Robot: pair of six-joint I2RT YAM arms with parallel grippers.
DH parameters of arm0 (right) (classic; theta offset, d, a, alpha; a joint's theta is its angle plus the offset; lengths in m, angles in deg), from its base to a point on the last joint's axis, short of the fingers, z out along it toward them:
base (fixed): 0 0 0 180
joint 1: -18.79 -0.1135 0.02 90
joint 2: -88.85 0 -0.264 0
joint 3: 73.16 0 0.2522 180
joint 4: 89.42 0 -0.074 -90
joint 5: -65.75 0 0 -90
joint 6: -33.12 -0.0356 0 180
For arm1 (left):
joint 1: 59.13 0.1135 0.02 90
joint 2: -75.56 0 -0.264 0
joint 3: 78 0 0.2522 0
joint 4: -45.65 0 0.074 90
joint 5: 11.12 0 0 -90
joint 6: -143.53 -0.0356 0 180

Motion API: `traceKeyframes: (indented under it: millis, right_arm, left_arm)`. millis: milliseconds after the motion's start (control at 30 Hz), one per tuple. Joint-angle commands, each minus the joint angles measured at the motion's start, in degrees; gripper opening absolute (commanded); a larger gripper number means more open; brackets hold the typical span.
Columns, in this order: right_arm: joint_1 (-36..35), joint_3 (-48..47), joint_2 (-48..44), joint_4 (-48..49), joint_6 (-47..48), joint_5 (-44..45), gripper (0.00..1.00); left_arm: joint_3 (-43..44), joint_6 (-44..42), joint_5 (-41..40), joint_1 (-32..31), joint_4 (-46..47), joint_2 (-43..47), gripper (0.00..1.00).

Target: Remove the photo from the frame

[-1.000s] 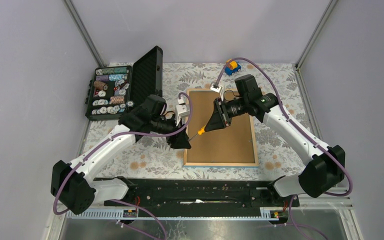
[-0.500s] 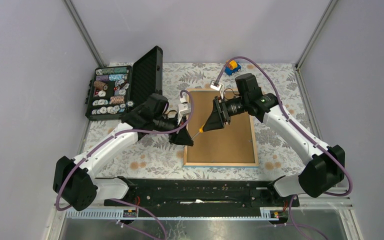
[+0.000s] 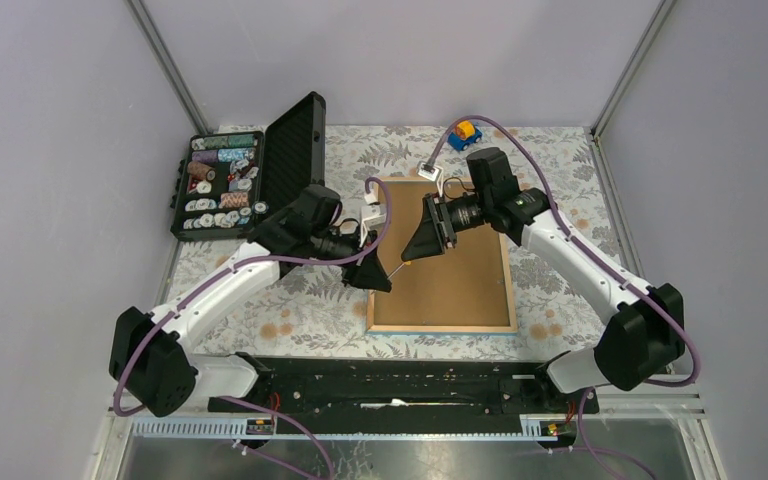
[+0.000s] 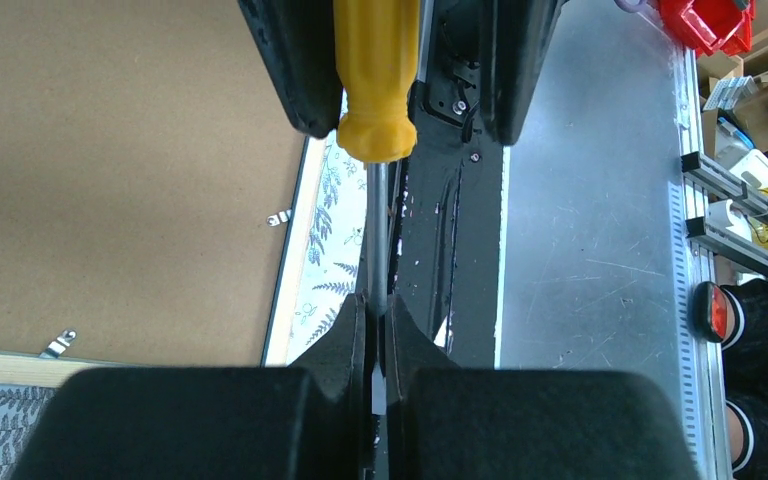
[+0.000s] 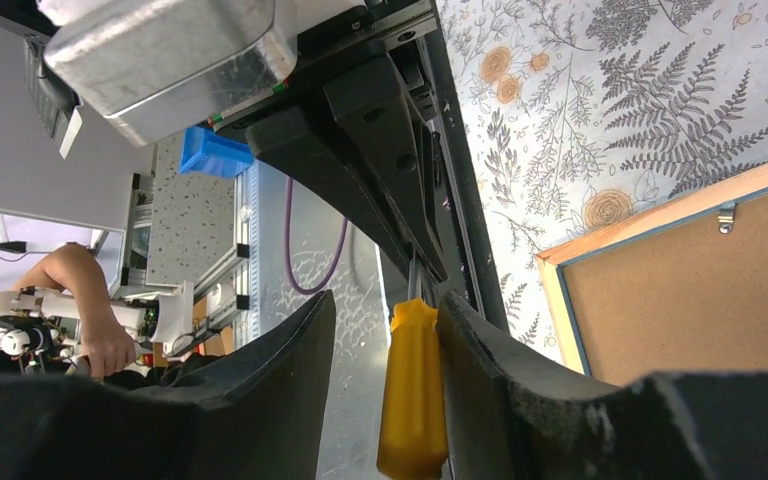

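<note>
The frame (image 3: 442, 328) lies face down on the floral cloth, brown backing board (image 3: 465, 275) up, with small metal tabs (image 4: 278, 217) at its edge. The photo is hidden under the backing. A screwdriver (image 3: 397, 265) with a yellow handle (image 5: 412, 390) spans the two grippers above the frame's left edge. My left gripper (image 4: 378, 310) is shut on its thin metal shaft (image 4: 375, 230); it is also in the top view (image 3: 382, 280). My right gripper (image 5: 385, 310) is open around the handle, which rests against one finger (image 5: 490, 380); it is also in the top view (image 3: 412, 252).
An open black case of poker chips (image 3: 222, 185) stands at the back left, its lid (image 3: 295, 150) upright. A small blue and orange toy car (image 3: 465, 132) sits at the back. A black rail (image 3: 390, 385) runs along the near edge.
My left gripper has moved right and a little up, closer to the right gripper, along the screwdriver. The right gripper has shifted slightly left and away. The frame has not moved.
</note>
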Motion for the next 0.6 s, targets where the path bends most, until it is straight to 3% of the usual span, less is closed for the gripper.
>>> traceKeyframes:
  millis: [0, 100, 400, 567]
  right_arm:
    - [-1.4, 0.3, 0.4, 2.1, -0.6, -2.5, 0.48]
    - [-1.7, 1.0, 0.4, 2.1, -0.4, -2.6, 0.44]
    - [-2.9, 1.7, 0.7, 1.8, -0.4, -3.2, 0.45]
    - [-3.6, -0.1, 1.8, -2.6, 3.0, -2.7, 0.43]
  left_arm:
    - [3.0, -0.3, 0.7, -0.8, 1.9, -0.5, 0.0]
    - [3.7, -0.6, 0.6, -1.0, 1.2, -0.9, 0.0]
    - [4.3, -1.0, 0.1, -1.2, 0.9, -1.8, 0.0]
    - [5.1, -2.4, -0.1, -1.3, -0.9, -1.9, 0.0]
